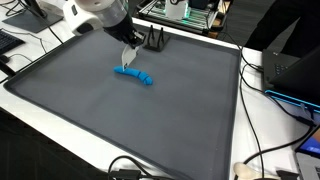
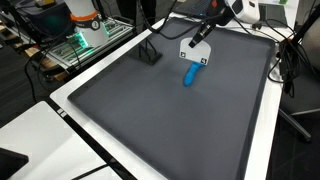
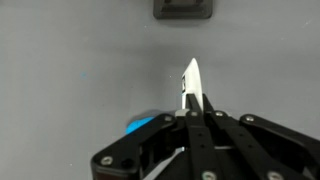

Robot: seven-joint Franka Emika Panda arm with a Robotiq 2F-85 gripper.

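Exterior view: arm (image 1: 95, 12) comes in from top left, wrist tipped down, claw (image 1: 128, 52) low over the grey mat (image 1: 100, 110) near its far edge. The claw is closed on a thin white piece (image 1: 126, 60) that hangs below it. The piece's lower end sits at the blue thing (image 1: 134, 74); can't tell if they touch. The blue thing lies flat on the mat, long and slightly bent. A black stand (image 1: 155, 40) is just beyond the claw, apart from both. The mat covers most of the table (image 1: 268, 140). Exterior view from across: arm (image 2: 235, 10) enters top right, slanting down-left, claw (image 2: 200, 38) pointing at the mat (image 2: 150, 120). The white piece (image 2: 195, 55) is under it and the blue thing (image 2: 190, 75) right below that, touching or nearly. The stand (image 2: 150, 55) is off to the side, clear of them. Wrist view: claw (image 3: 191, 113) fills the bottom, jaws pressed together, with the white piece (image 3: 190, 82) poking out as a narrow pointed sliver. The blue thing (image 3: 145, 123) peeks out beside the jaws, mostly hidden. The stand (image 3: 183, 8) is at the top edge, cut off.
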